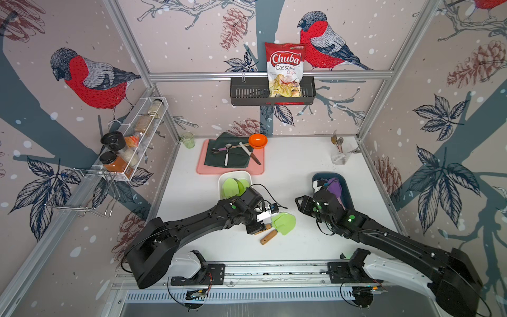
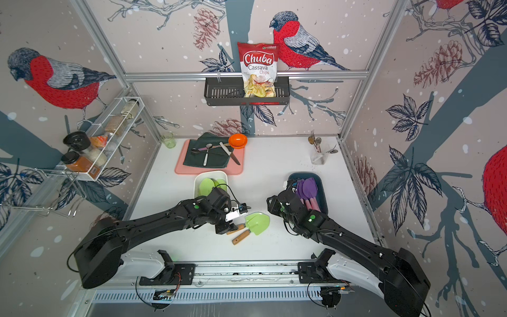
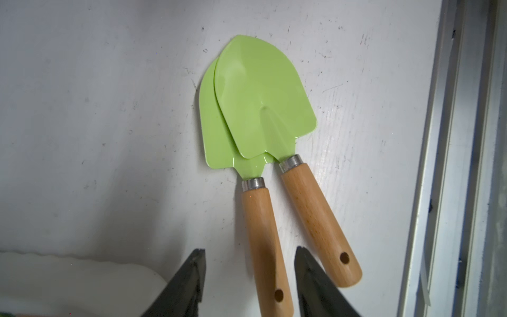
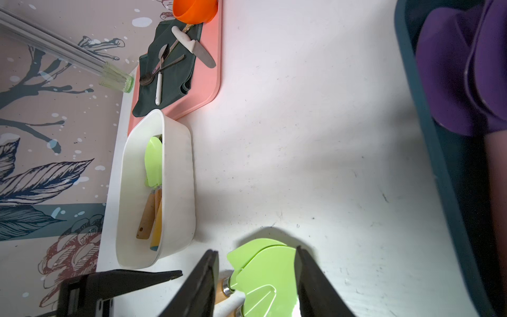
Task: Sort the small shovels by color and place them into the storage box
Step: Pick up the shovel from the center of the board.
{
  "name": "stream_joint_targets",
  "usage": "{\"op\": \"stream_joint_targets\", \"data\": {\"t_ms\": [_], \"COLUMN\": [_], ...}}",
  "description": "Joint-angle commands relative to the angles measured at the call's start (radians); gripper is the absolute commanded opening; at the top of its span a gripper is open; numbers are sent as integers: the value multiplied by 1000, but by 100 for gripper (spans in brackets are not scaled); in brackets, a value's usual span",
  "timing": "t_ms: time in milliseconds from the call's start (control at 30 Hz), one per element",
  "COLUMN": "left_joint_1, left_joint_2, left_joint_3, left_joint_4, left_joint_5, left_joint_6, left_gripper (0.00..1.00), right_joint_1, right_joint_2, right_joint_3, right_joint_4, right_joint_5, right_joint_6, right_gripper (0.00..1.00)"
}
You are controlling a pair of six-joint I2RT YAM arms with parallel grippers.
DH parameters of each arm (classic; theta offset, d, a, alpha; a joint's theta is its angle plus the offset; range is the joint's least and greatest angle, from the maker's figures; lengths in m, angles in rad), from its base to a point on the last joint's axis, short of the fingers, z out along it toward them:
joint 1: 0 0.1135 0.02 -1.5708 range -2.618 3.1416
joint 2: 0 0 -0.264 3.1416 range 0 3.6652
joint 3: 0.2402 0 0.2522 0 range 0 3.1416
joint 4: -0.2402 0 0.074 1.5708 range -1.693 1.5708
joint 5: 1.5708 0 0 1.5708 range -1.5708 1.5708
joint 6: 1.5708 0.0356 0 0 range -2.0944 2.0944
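Mid-table (image 1: 296, 170), two green shovels (image 1: 284, 223) overlapping, blades stacked. Left pincer (image 3: 250, 249) spread astride one wooden handle, not yet touching. Right pincer (image 4: 255, 249) spread, empty. White box (image 1: 234, 173) holds more green; blue box (image 2: 323, 192), purple shovels (image 2: 308, 186).

Mock kitchen test cell: aluminium frame (image 1: 192, 75), spice rack (image 1: 142, 148).

Both top views high overhead, whole table (image 1: 290, 164); wrist cameras close, both on green shovels (image 3: 258, 104): left's mid-frame, right's at six o'clock.
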Motion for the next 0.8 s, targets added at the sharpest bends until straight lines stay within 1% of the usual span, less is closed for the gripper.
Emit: {"op": "stream_joint_targets", "data": {"t_ms": [0,233,367,433,500,533,600,633,767], "left_joint_1": [-19,-41,-52,-58,-61,-63,-63,-63,-63], "left_joint_2": [44,142,211,249,284,301,320,322,308], "left_joint_3": [22,74,95,107,116,119,133,139,164], "left_joint_4": [14,11,20,18,25,32,38,41,53], "left_joint_5": [-50,-28,-65,-95,-137,-164,-203,-217,-256], "left_joint_6": [18,0,-9,-10,-12,-14,-19,-24,-55], "left_gripper": [56,52,49,46,38,31,7,0,0], "right_joint_1": [2,-3,-7,-9,-12,-15,-18,-20,-25], "right_joint_2": [-23,-68,-94,-109,-124,-134,-152,-162,-206], "right_joint_3": [-19,-56,-79,-89,-99,-103,-109,-111,-120], "right_joint_4": [-1,-1,0,-3,-6,-8,-20,-28,-53], "right_joint_5": [23,34,36,38,42,45,51,54,73], "right_joint_6": [25,27,30,31,32,32,34,34,39], "right_gripper": [50,50,50,50,51,50,51,51,51]}}
